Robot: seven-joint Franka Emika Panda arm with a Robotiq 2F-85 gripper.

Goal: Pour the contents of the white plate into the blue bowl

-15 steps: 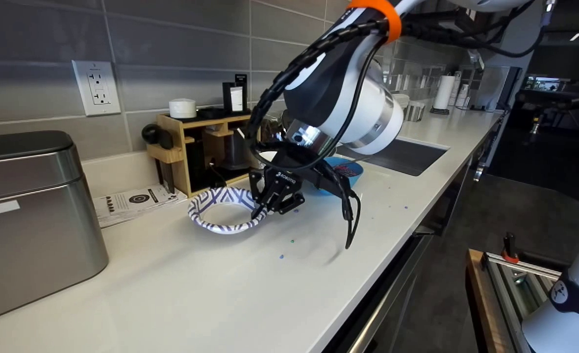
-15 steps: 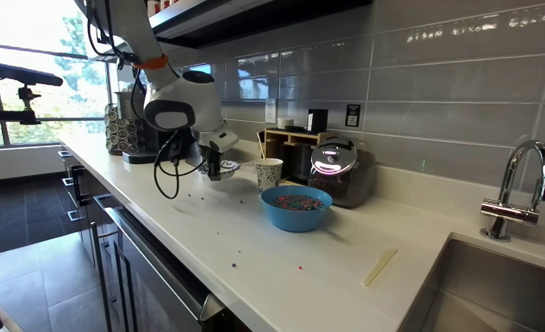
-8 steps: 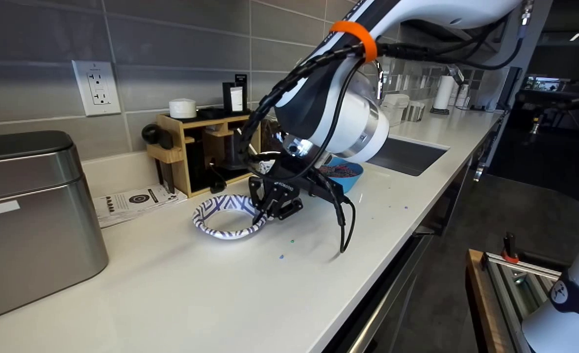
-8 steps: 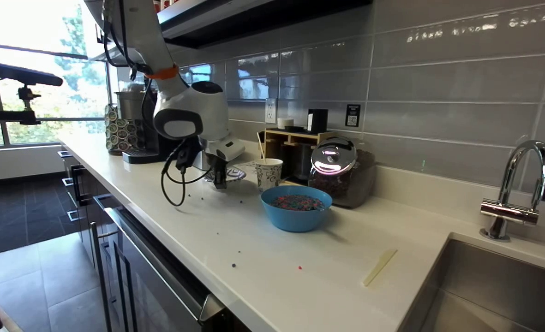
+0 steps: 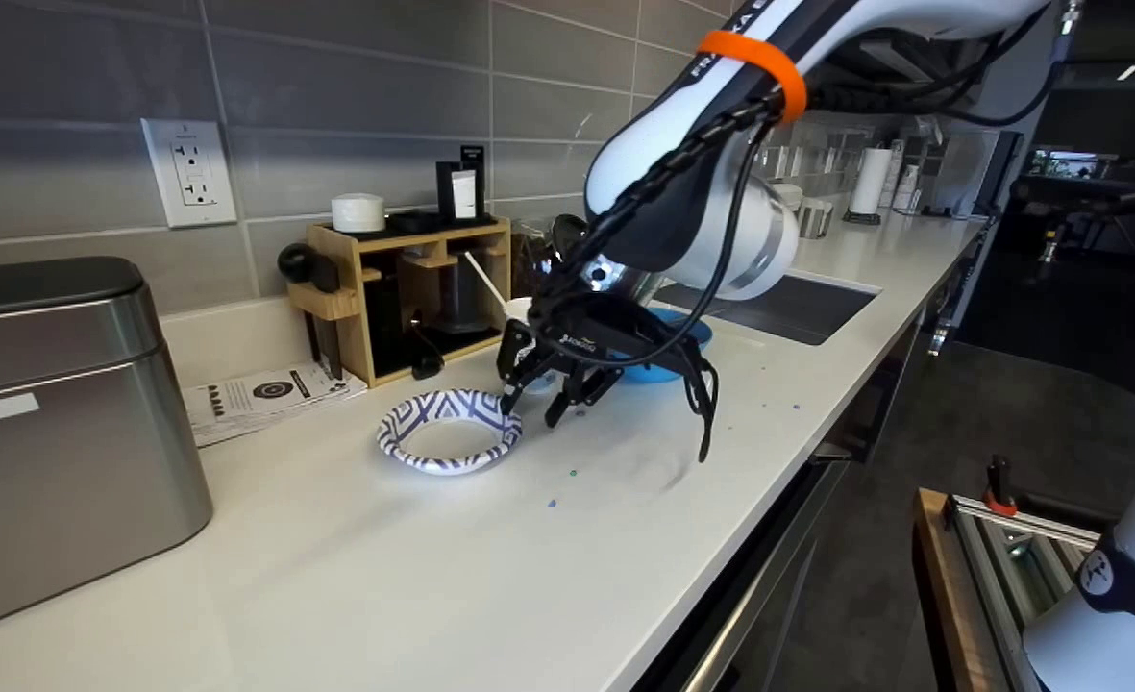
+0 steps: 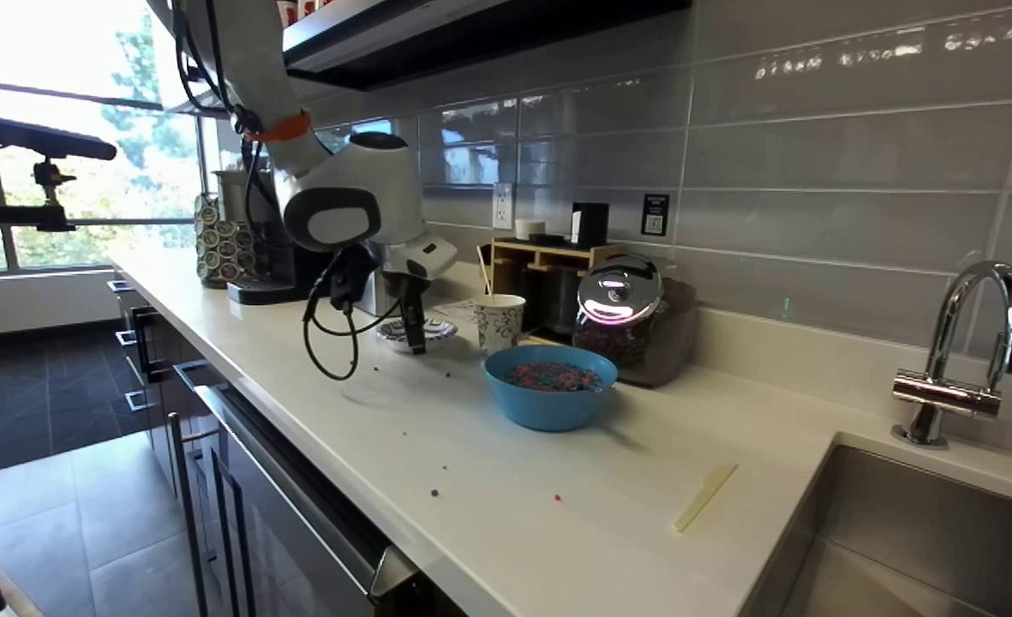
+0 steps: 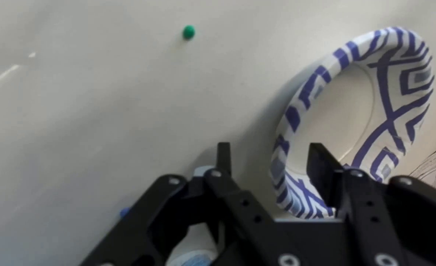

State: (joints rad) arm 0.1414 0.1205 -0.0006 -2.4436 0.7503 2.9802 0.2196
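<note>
The white plate with its blue patterned rim rests on the counter in both exterior views. Its visible inside is bare in the wrist view. My gripper stands open at the plate's near rim, one fingertip over the plate's inside and the other outside it, with space on both sides of the rim. Toward the sink, the blue bowl holds the contents, a heap of small dark and reddish bits. In an exterior view the arm partly covers the bowl.
A patterned paper cup with a stick stands between plate and bowl. Behind are a glass jar and a wooden organizer. A steel bin stands beyond the plate. Loose bits and a pale knife lie on the counter.
The plate, held by its rim above the counter a second ago, has been lowered onto it. My gripper has opened and let go of the rim, moving slightly sideways.
</note>
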